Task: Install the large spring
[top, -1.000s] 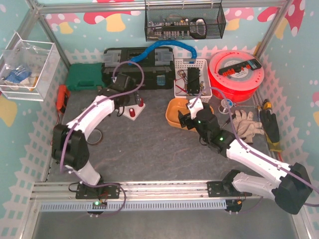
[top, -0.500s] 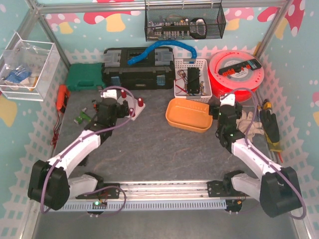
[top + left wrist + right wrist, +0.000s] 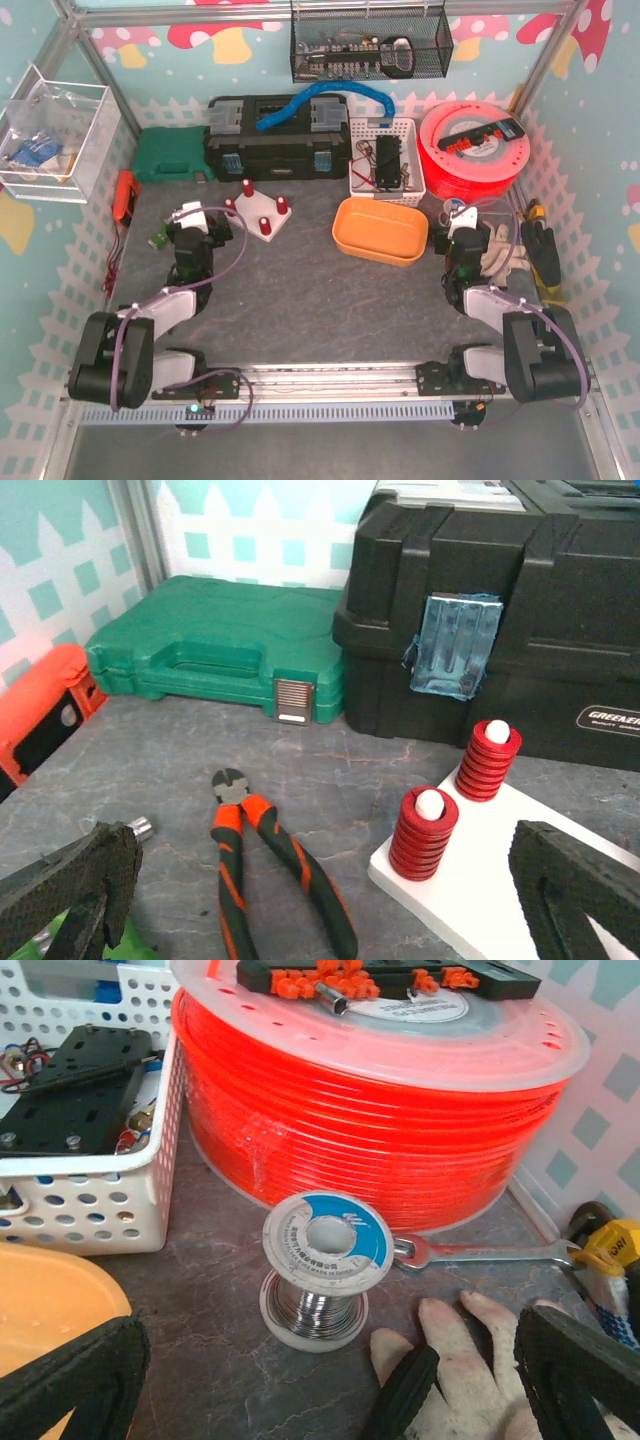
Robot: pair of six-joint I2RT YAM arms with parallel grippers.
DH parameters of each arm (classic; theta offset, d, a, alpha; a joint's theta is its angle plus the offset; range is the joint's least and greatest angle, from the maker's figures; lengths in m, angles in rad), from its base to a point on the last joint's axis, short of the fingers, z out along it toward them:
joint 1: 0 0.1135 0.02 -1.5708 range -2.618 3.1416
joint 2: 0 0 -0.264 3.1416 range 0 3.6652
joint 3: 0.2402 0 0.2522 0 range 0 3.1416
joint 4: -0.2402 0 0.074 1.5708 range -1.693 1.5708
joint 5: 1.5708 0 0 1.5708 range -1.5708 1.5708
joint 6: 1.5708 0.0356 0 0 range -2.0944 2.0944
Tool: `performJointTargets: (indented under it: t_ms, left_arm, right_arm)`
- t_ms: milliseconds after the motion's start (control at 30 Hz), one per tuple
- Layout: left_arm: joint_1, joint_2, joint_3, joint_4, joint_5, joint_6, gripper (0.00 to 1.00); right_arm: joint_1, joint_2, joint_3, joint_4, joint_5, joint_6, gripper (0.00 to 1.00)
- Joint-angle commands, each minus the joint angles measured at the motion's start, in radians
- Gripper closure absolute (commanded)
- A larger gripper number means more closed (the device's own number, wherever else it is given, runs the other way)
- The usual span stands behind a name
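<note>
Top external view: the white base plate (image 3: 262, 218) lies on the surface (image 3: 320, 300), left of centre and towards the far side, in front of the black toolbox (image 3: 278, 140). Four red springs (image 3: 247, 187) stand on its pegs, as far as this view resolves. The left gripper (image 3: 190, 215) sits just left of the plate and the right gripper (image 3: 460, 222) is well apart at the right. Both arms reach forward from their bases. Finger state is not legible from here.

Left wrist view: the fingers (image 3: 70, 890) are spread wide and hold nothing. Two springs show on white pegs at the plate's near corner. The nearer and seemingly broader one is taken to be the large spring (image 3: 424, 832), though nearness may flatter it. It is seated down to the plate with the peg tip showing above its coils. Its long axis is vertical and it points straight up, with no visible lean. Cutters (image 3: 270, 870) lie on the surface to its left.

Right wrist view: the fingers (image 3: 80, 1380) are likewise spread and empty. They face a solder reel (image 3: 325, 1280) and a glove (image 3: 470, 1360), with no spring in view.

Assessment: installation appears complete, and no loose spring is seen anywhere
</note>
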Motion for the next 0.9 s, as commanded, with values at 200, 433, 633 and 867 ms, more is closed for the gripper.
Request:
performJointTargets:
  t_ms: [200,433,633,867]
  left_arm:
    - [0.017,0.235,0.015,0.281,0.080,0.061,0.01]
    - [0.027,0.280,-0.034,0.449,0.135,0.033,0.01]
    - [0.035,0.273,-0.134,0.611,0.115,0.003,0.01]
    - [0.039,0.303,-0.154,0.677,0.106,-0.003,0.01]
  right_arm:
    - [-0.054,0.150,-0.039,0.361,-0.180,-0.084,0.01]
    - [-0.075,0.249,-0.053,0.501,-0.261,-0.135,0.01]
    - [-0.105,0.289,-0.128,0.673,-0.272,-0.104,0.01]
    - [-0.106,0.291,-0.120,0.657,-0.264,-0.104,0.01]
